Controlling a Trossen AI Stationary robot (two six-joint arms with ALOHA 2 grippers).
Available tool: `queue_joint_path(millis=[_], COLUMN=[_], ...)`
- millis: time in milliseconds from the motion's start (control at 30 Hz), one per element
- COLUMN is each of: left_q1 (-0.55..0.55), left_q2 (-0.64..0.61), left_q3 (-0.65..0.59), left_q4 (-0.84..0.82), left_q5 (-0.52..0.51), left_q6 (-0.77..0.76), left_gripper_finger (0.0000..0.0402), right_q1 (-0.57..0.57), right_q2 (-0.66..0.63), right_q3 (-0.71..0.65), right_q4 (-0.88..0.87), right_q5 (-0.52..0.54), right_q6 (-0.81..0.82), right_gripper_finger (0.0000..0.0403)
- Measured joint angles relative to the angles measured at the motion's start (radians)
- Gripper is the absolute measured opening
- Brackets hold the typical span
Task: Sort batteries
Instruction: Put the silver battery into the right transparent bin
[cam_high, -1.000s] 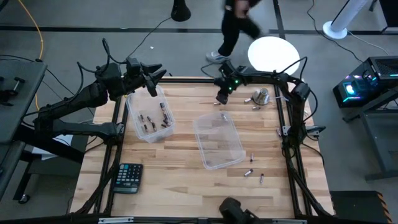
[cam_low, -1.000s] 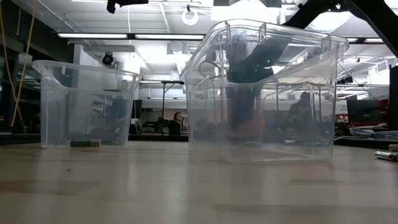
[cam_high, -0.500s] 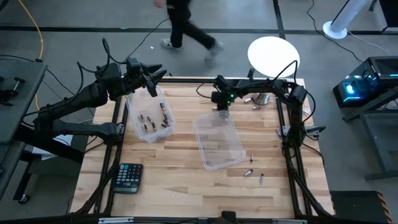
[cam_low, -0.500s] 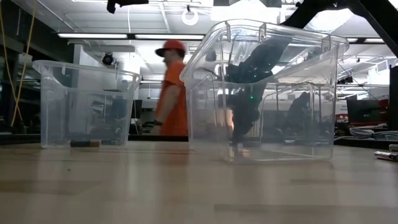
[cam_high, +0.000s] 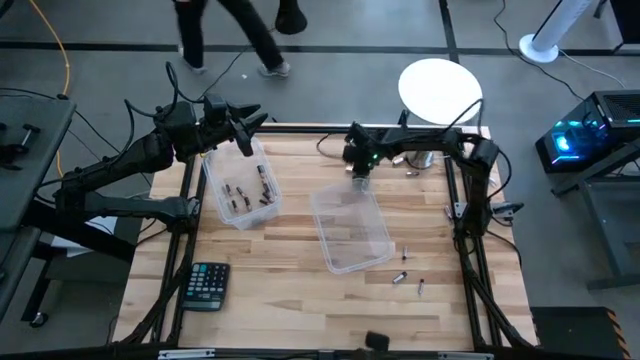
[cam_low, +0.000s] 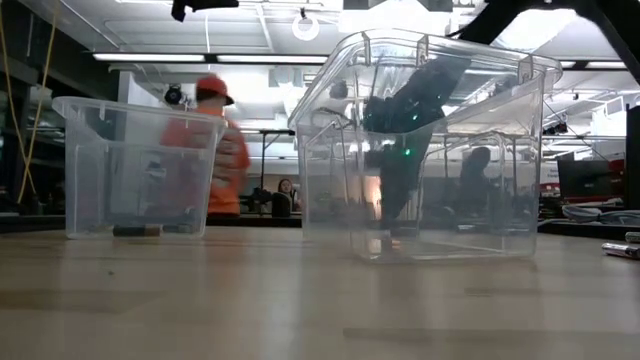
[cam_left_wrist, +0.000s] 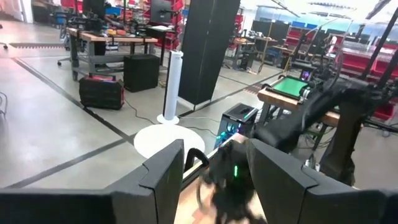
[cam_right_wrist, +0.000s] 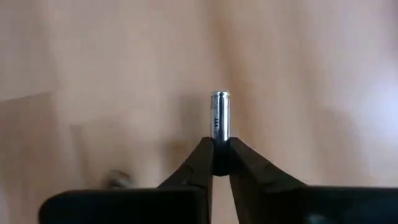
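Observation:
My right gripper (cam_high: 358, 177) slants down over the table beside the far end of the clear right bin (cam_high: 322, 228), shut on one silvery battery (cam_right_wrist: 219, 113). The low view shows it through the bin's wall (cam_low: 390, 215). My left gripper (cam_high: 246, 127) hangs open and level above the far end of the clear left bin (cam_high: 212, 178); nothing is between its fingers (cam_left_wrist: 214, 171). Several dark batteries (cam_high: 240, 195) lie on that bin's floor. A few more batteries (cam_high: 400, 278) lie flat on the wood near the right bin's near end. My right gripper pinches the battery's near end (cam_right_wrist: 219, 139) between its two fingertips. The fingers slant down from the far right and lie along the battery, which sticks straight out past them. Whether its free end (cam_right_wrist: 219, 94) touches the wood, I cannot tell.
A black calculator (cam_high: 207, 285) lies at the near left. A round silver metal object (cam_high: 421, 157) stands at the far right, partly behind the right arm. A person (cam_low: 212, 150) walks beyond the table's far edge. Bare wood lies between the bins and along the near edge.
My right gripper has gone a little toward the near edge and down, up to the right bin's far end, and has tipped more steeply. The person behind the table has walked toward the left.

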Motion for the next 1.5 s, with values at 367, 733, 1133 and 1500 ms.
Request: queue_joint_path(millis=[367,733,1133,1500], left_q1=[0.0,0.03,0.044,-0.071], left_q2=[0.005,0.145,0.298,0.316], left_q3=[0.0,0.0,0.0,0.0], left_q4=[-0.028,-0.05,0.086,0.075], left_q5=[0.0,0.26,0.553,0.554], left_q6=[0.079,0.224,0.18,0.004], left_gripper_finger=[0.0168,0.0168,0.0168,0.0168], right_q1=[-0.067,0.494,0.685,0.847], right_q2=[-0.408,-0.505,-0.432,-0.63], right_q3=[0.029,0.027,0.027,0.027], right_q4=[-0.184,-0.296,-0.418,-0.598], right_q5=[-0.149,-0.032,0.083,0.309], right_q6=[0.238,0.807,1.27,1.421], right_gripper_finger=[0.0014,0.0031,0.0156,0.012])
